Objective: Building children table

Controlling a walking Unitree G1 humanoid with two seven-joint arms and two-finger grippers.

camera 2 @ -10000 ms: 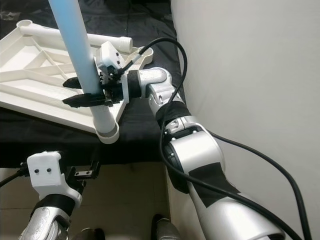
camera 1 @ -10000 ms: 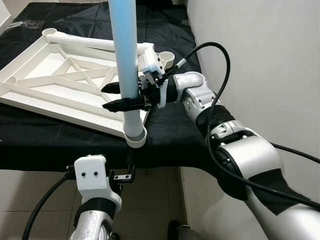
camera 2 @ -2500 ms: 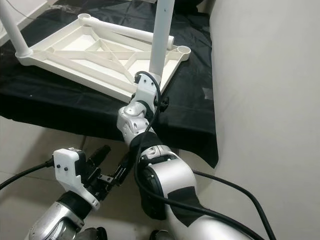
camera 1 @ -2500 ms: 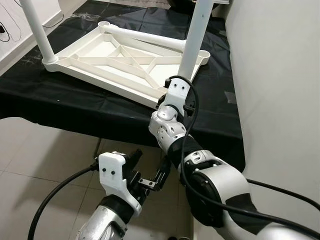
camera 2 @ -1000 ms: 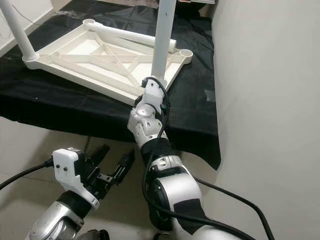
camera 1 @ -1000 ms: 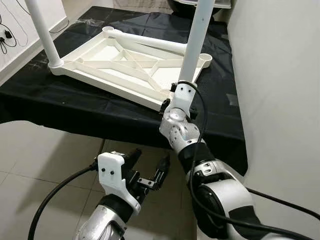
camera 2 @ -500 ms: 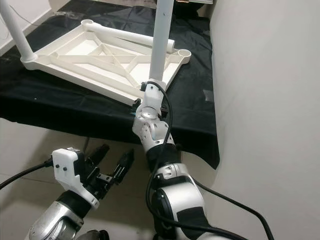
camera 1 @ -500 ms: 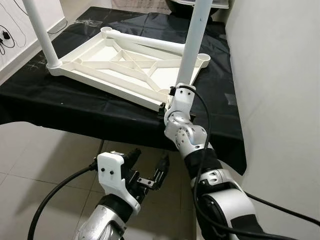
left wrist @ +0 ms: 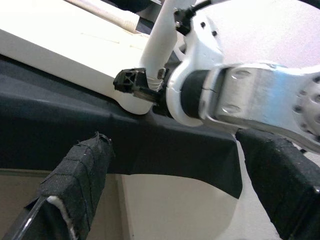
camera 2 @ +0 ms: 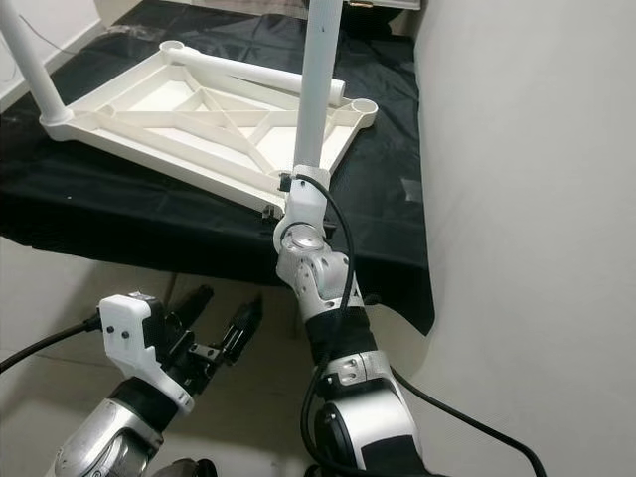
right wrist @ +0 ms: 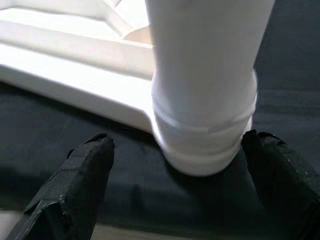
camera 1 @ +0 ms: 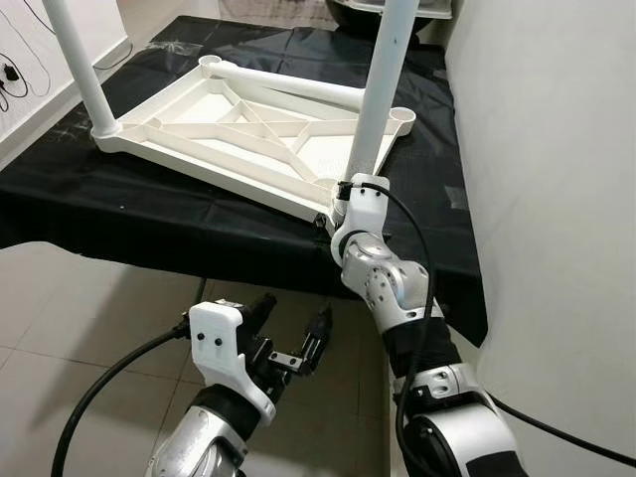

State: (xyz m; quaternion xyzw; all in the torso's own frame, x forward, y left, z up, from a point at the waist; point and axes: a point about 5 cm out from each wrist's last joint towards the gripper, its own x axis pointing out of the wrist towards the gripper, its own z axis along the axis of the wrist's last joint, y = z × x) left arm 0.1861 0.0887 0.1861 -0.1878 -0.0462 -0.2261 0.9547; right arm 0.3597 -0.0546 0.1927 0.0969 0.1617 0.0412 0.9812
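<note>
My right gripper (right wrist: pixel 200 165) sits spread either side of the leg (camera 1: pixel 378 109) standing in the tabletop's (camera 1: pixel 248 139) near corner socket, and a sideways nudge could tip it out.

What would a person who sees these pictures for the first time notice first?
Most striking is the white plastic table top, lying upside down on a black cloth, with two white round legs standing up from its corners. The right gripper is at the base of the near leg, its open black fingers on either side of the corner socket. The left gripper hangs open below the cloth's edge, above the tiled floor.
</note>
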